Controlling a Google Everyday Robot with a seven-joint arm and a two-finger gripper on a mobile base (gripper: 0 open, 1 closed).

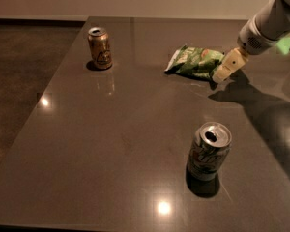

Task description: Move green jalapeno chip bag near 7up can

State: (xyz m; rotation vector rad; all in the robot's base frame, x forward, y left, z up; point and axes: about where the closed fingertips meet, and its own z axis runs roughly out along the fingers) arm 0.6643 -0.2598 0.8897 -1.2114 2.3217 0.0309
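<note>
Camera view: the green chip bag [192, 62] is lying on the far part of the dark table [121, 129], well apart from the upright 7up can [209, 151] near the front. A gold-brown can [100, 47] is standing at far left. The gripper [226, 67], its arm being cut off at the upper right edge, is hanging at the bag's right end. It is wide open; whether it is touching the bag cannot be told.

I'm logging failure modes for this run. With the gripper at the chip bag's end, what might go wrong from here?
The gripper is at one end of the green jalapeno chip bag, which lies flat; it may shove the bag instead of grasping it. The 7up can stands upright nearer the camera; a bag brought too close could tip it.
</note>
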